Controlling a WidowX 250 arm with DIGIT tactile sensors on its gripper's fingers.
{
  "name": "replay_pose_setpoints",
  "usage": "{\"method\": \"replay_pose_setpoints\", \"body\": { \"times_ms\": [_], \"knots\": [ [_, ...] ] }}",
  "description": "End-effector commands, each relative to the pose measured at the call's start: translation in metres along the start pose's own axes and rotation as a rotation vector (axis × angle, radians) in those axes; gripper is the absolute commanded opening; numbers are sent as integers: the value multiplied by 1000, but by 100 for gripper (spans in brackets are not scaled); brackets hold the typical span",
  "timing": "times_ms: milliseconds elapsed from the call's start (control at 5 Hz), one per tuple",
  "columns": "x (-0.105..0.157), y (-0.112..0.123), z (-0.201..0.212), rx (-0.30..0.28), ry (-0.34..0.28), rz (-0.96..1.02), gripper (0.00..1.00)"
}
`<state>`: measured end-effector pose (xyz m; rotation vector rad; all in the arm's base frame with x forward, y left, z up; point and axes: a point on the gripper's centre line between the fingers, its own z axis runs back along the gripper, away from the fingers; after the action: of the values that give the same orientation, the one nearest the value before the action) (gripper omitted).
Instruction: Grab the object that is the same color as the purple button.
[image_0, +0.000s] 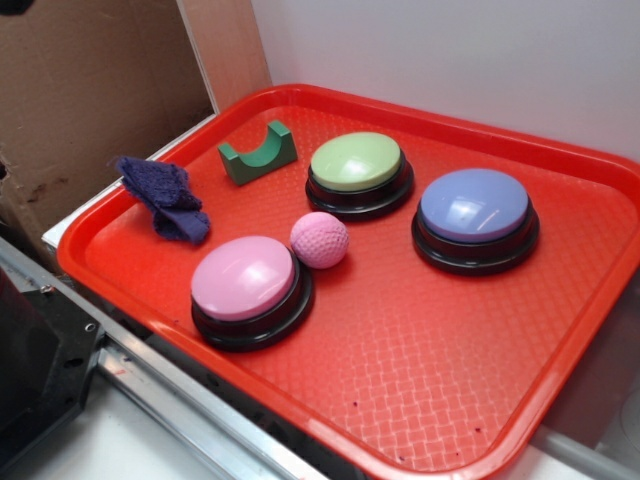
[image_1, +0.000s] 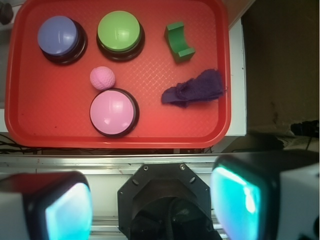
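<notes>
At the tray's (image_0: 560, 160) far-left edge lies the purple cloth scrap (image_0: 165, 197) (matching the purple button (image_0: 474, 206)), well apart from it. The gripper (image_1: 150, 200) hangs spread and empty off the tray; it should descend centred, pinching the bunched folds.

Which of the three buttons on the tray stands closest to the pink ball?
The pink button: its dome nearly touches the pink ball. The green button and the purple button stand farther off on the red tray.
</notes>
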<state>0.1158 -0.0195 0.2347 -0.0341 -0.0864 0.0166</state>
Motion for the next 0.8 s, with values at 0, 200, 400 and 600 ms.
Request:
{"method": "replay_pose_setpoints", "body": {
  "times_ms": [0,200,400,600],
  "knots": [
    [0,0,0,0,0,0,100],
    [5,13,-22,-3,-10,167,100],
    [13,27,-46,-28,-34,352,100],
    [13,37,-69,-66,-62,559,100]
  ]
}}
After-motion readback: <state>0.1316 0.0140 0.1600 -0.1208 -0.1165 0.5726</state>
